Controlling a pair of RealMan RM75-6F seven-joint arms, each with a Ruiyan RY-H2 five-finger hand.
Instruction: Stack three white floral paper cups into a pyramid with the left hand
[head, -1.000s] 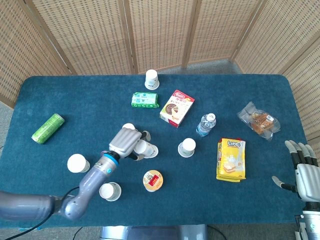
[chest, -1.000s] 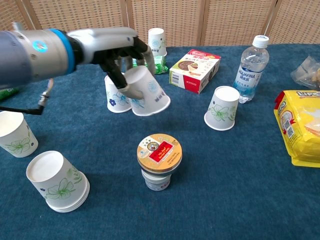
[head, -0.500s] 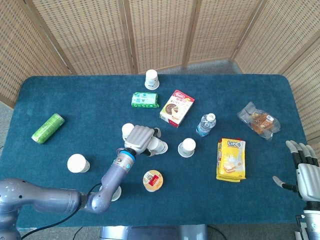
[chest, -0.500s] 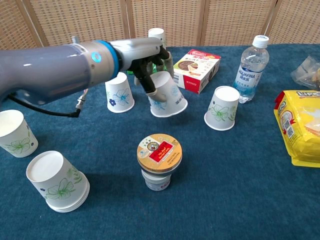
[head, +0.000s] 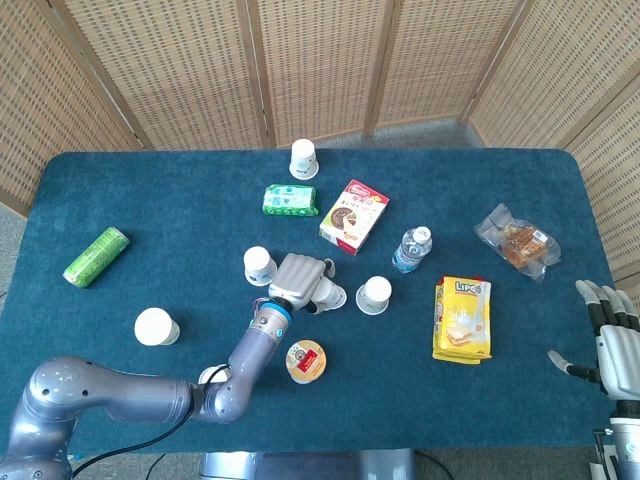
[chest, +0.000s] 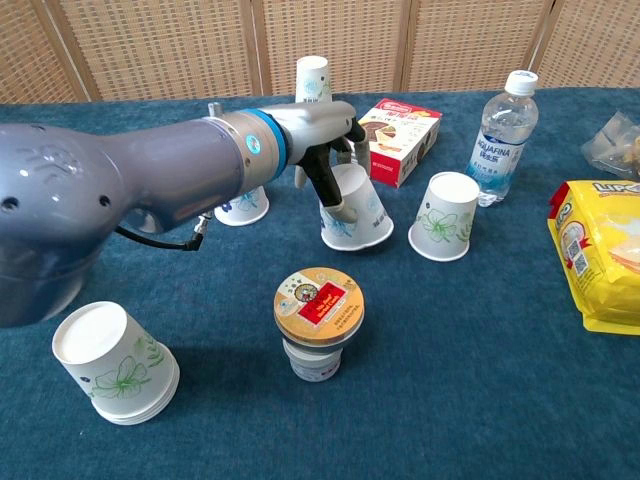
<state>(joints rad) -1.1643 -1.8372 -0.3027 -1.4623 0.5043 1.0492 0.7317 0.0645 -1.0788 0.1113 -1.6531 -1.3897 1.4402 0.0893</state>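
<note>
My left hand (head: 300, 274) (chest: 325, 128) grips a white floral paper cup (head: 329, 293) (chest: 355, 206), upside down and a little tilted, low over the blue table. Just to its right stands a second floral cup (head: 376, 294) (chest: 445, 217), upside down, a small gap between the two. A third upside-down cup (head: 260, 265) (chest: 243, 206) stands to the left, half hidden behind my forearm in the chest view. My right hand (head: 612, 338) hangs off the table's right edge, fingers apart and holding nothing.
More cups: one at the back (head: 303, 158) (chest: 312, 78), one front left (head: 155, 326), a nested stack (chest: 115, 362). A lidded tub (head: 307, 361) (chest: 318, 320) stands in front. Biscuit box (chest: 392, 127), water bottle (chest: 497, 128), yellow packet (chest: 605, 250), green packet (head: 290, 200), green can (head: 96, 256).
My left hand has carried the cup to the right, away from the left-hand cup and close to the cup by the bottle, and lowered it. The right hand has stayed put.
</note>
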